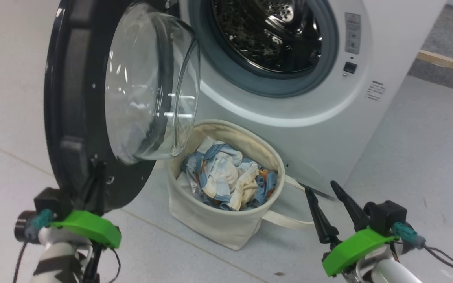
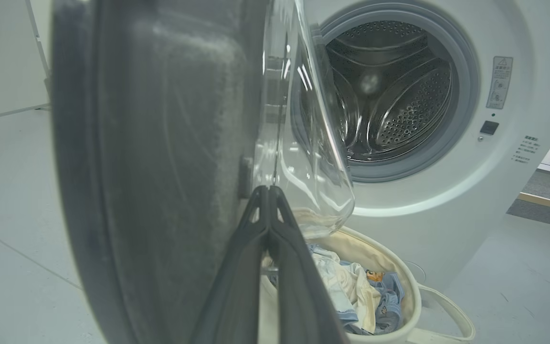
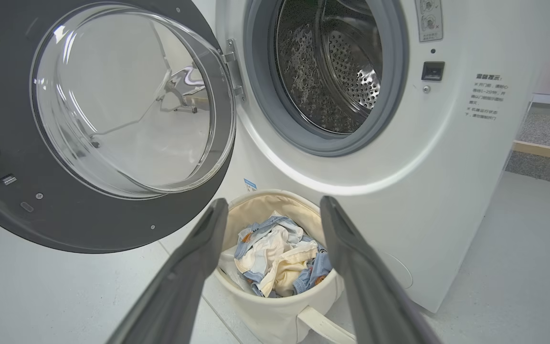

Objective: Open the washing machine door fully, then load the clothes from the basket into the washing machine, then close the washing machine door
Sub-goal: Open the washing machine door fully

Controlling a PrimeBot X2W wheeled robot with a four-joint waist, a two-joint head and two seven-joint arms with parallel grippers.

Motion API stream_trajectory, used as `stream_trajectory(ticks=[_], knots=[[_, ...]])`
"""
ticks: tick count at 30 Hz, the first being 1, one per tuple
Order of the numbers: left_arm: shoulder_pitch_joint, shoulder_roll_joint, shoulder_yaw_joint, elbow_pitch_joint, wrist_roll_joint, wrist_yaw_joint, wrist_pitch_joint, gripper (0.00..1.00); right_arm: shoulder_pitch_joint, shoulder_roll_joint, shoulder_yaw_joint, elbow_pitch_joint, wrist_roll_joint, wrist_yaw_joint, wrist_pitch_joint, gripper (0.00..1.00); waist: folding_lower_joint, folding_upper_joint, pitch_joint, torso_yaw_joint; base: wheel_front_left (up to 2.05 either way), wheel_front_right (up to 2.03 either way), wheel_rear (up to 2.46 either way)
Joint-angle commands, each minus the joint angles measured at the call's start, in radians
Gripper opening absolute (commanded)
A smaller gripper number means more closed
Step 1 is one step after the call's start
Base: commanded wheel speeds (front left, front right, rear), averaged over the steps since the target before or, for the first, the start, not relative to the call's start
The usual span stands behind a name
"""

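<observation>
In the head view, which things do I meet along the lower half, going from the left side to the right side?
washing machine door → basket → right pincer, standing open

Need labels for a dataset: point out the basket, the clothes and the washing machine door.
the basket [image 1: 214, 224], head view, cream outer wall.
the clothes [image 1: 226, 179], head view, middle of the pile.
the washing machine door [image 1: 73, 86], head view, dark inner frame.
</observation>
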Motion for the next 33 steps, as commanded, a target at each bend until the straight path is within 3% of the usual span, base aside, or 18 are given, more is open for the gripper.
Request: stream_trajectory(ticks=[1, 17, 26, 33], knots=[[-0.074, 0.038, 0.049, -0.01, -0.019, 0.0, -0.005, 0.0, -0.054, 0.001, 0.013, -0.025, 0.005, 0.001, -0.013, 1.0, 0.0, 0.0, 0.012, 0.02, 0.0, 0.0, 0.0], [-0.209, 0.124, 0.146, 0.129, -0.088, -0.015, -0.013, 0.0, -0.12, 0.012, 0.054, -0.019, 0.0, 0.001, -0.013, 1.0, 0.0, 0.0, 0.102, 0.071, 0.0, 0.0, 0.0], [-0.272, 0.202, 0.242, 0.228, -0.138, -0.023, -0.014, 0.0, -0.164, 0.025, 0.08, -0.011, -0.001, 0.001, -0.013, 1.0, 0.0, 0.0, 0.142, 0.048, 0.0, 0.0, 0.0], [-0.336, 0.25, 0.256, 0.338, -0.129, -0.021, -0.014, 0.0, -0.169, 0.028, 0.078, -0.007, 0.0, 0.001, -0.013, 1.0, 0.0, 0.0, 0.154, 0.046, 0.0, 0.0, 0.0]])
